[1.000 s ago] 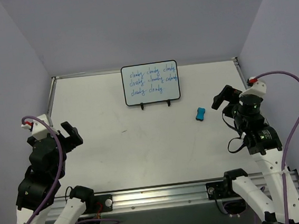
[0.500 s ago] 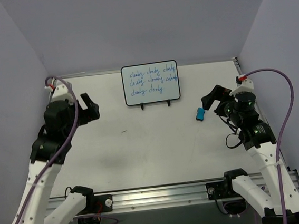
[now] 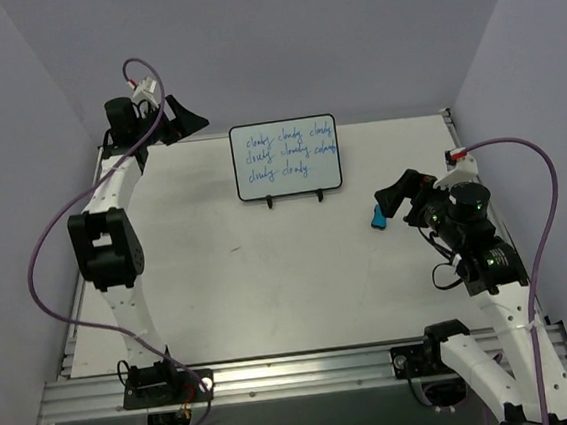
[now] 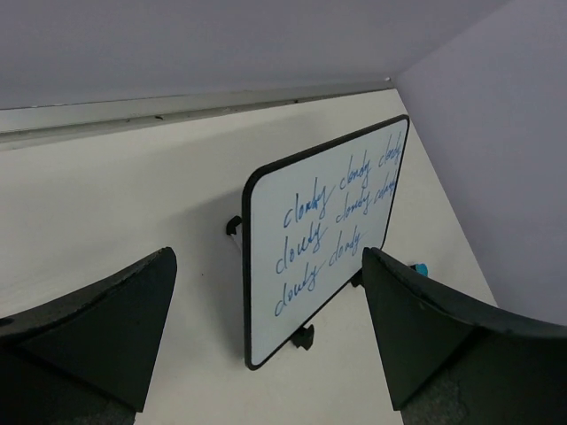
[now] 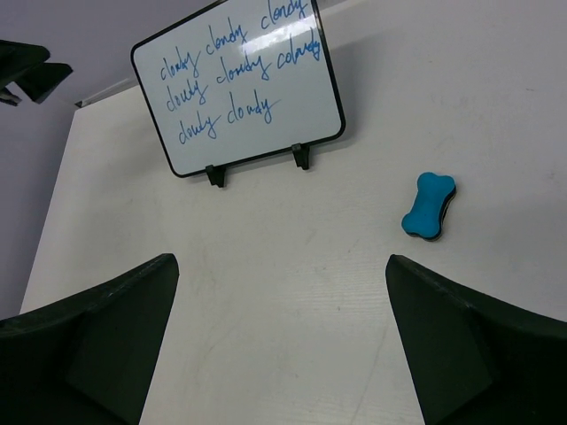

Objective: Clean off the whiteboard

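Top external view is showing the whiteboard (image 3: 285, 157) standing propped on its black-footed stand (image 3: 294, 198) at the far middle of the bench (image 3: 271, 294), its face carrying three lines of blue handwriting. The left arm (image 3: 106, 194) is reaching into the far left corner. The left jaws are gaping apart and gripping nothing, aiming across at the board from well off its left edge. Over on the right, the right jaws are hanging wide apart too, empty, hovering high above the bench, well short of the blue bone-shaped eraser (image 3: 378, 217). The eraser is lying flat on the bench to the right of the board and nearer than it. Right wrist view is looking down on both board and eraser, the two sitting apart.
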Robot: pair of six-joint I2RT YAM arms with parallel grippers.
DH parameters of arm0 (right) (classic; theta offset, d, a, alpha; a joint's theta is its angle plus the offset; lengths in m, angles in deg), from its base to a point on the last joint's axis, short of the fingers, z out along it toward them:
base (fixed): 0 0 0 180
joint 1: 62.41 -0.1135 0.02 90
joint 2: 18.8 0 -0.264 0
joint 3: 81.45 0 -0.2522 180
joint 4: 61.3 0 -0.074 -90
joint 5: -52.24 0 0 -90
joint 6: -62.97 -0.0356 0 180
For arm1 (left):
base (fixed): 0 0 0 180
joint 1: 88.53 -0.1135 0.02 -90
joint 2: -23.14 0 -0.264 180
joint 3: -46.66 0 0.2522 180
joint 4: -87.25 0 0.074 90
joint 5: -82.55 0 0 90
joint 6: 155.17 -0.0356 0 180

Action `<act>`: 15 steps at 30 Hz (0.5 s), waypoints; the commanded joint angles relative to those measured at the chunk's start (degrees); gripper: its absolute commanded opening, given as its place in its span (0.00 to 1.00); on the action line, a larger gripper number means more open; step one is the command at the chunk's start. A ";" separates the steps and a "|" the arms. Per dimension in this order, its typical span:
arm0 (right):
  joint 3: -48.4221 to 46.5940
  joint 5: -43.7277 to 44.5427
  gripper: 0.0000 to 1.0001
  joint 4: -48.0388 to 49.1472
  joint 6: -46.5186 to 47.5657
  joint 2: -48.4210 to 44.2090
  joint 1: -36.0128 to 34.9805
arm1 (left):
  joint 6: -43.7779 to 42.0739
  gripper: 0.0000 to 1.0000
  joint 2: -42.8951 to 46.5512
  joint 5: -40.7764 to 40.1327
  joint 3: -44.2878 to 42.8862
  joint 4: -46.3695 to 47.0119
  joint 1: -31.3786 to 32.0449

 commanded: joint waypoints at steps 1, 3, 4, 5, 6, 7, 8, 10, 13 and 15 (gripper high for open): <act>-0.05 0.67 1.00 0.47 1.10 -1.72 -0.78 | -1.59 0.94 -7.56 11.96 -11.27 4.37 -1.49; 0.30 1.99 1.00 -0.23 1.36 -1.29 -0.87 | -1.33 0.94 -13.77 15.30 -14.36 4.73 -1.40; 0.22 2.35 1.00 -0.58 1.62 -1.02 -0.96 | -1.06 0.94 -15.82 16.61 -17.94 4.38 -1.40; 0.04 2.61 1.00 -1.19 1.80 -0.67 -1.04 | 0.59 0.94 -17.92 18.28 -19.37 5.42 -1.23; 0.04 3.40 1.00 -1.28 1.98 -0.58 -1.13 | 2.61 0.94 -21.25 22.73 -20.51 7.69 -1.14; 0.21 3.84 1.00 -1.37 1.98 -0.67 -1.22 | 5.24 0.94 -22.42 24.43 -20.44 14.85 -1.05; 0.56 4.45 1.00 -1.37 1.98 -0.67 -1.22 | 11.27 0.94 -23.91 25.75 -19.48 20.06 -0.88; 1.00 6.21 1.00 -1.37 1.89 -0.50 -1.22 | 17.11 0.94 -25.23 27.96 -17.72 32.34 -0.44; 1.88 6.75 1.00 -1.11 1.36 0.56 -1.31 | 19.16 0.94 -27.87 28.49 -19.90 32.34 0.70; 2.23 6.39 1.00 -0.58 1.10 1.61 -1.31 | 15.22 0.94 -28.58 28.23 -21.31 29.18 2.71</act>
